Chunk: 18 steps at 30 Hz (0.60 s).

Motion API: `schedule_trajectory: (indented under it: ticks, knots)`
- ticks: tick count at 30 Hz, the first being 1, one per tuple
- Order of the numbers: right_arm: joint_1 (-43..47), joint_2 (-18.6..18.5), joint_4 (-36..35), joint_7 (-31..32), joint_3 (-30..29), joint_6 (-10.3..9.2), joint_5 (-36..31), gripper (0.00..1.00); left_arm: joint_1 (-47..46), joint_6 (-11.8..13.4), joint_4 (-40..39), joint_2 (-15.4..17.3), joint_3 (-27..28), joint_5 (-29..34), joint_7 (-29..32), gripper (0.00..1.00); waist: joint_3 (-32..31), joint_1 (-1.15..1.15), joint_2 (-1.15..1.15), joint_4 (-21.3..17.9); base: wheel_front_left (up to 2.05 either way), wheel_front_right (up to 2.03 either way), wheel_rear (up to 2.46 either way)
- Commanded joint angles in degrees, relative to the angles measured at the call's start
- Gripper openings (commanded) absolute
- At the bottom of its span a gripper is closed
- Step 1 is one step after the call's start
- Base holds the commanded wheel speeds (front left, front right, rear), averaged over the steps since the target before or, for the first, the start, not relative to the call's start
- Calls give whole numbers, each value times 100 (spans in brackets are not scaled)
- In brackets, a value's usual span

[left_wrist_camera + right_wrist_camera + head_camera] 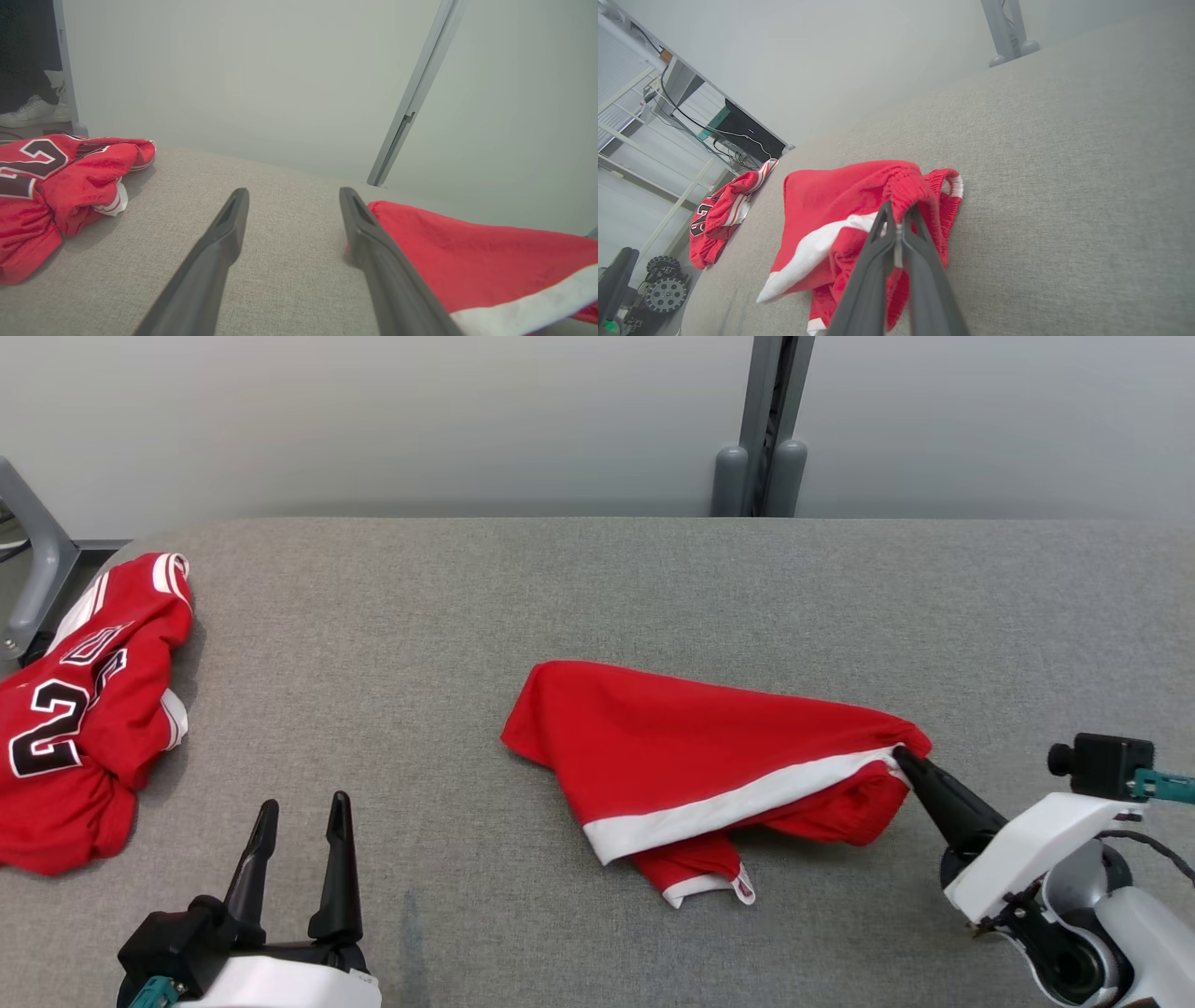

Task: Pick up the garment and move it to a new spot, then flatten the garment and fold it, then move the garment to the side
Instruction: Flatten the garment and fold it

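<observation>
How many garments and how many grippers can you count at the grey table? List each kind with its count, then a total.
Garments: 2 (white-banded red garment, numbered red jersey)
Grippers: 2 (left gripper, right gripper)
Total: 4

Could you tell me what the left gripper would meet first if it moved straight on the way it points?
Probably the pale wall behind the table: the left gripper points between jersey and shorts, touching neither; it is above the table and nearly level.
</observation>
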Motion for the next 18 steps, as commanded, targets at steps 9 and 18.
schedule_trajectory:
  ticks: [9,18]
  knots:
    - [-144,-278,1027,-381,-255,13,-221,0,-157,-85,149,14,-60,50,-16,100,54,0,0,92,0,0,0]
    - [-155,-364,1837,-514,-225,13,-697,0,-170,-136,258,14,-84,87,-16,100,17,0,0,95,0,0,0]
